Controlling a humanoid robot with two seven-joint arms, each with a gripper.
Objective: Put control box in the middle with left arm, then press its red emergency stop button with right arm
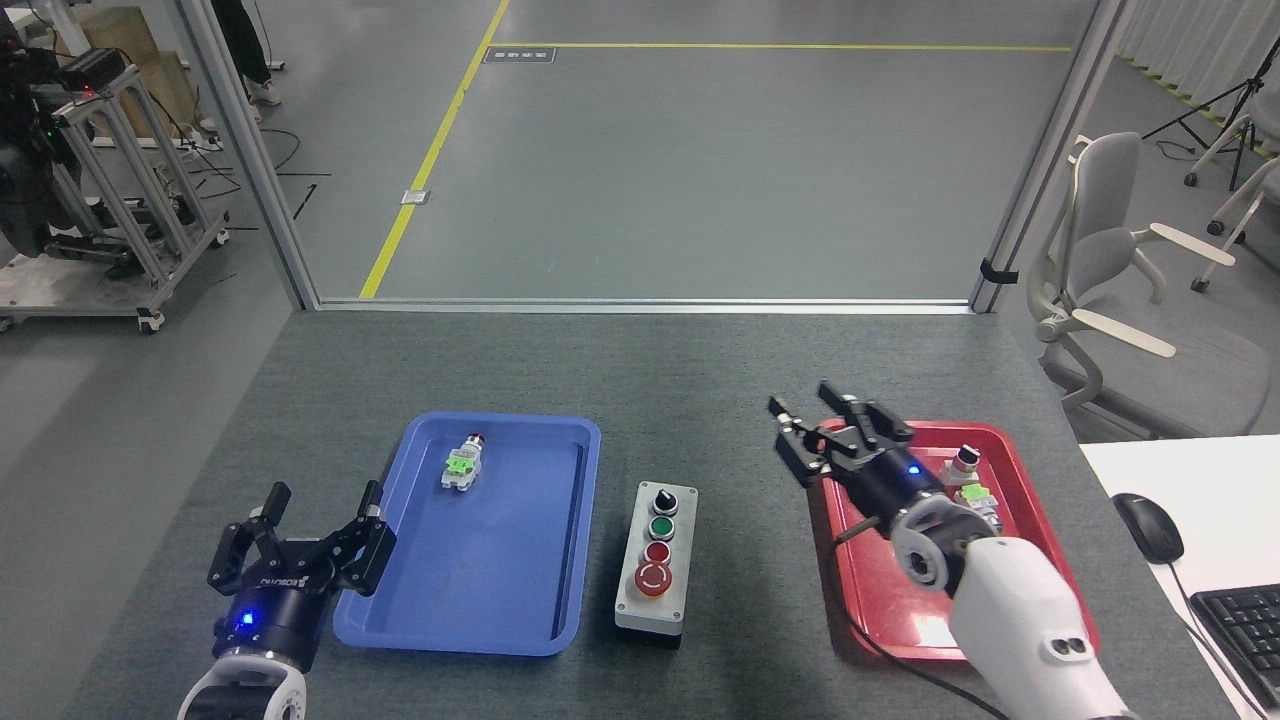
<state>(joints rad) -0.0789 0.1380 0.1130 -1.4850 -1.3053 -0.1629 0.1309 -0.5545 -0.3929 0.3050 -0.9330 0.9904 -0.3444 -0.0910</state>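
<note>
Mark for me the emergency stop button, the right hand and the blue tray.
emergency stop button point(652, 578), head view, top of its red cap.
right hand point(800, 425), head view, midway between its fingertips.
blue tray point(590, 520), head view, its right rim.

Control box point(657, 560): light grey top, dark base, black knob, green button, small red button, red emergency stop button point(652, 578) with white arrows, yellow collar. Blue tray point(400, 590), red tray point(870, 590), dark-grey felt table point(640, 370). My grippers black, blue lights; arms white.
</note>
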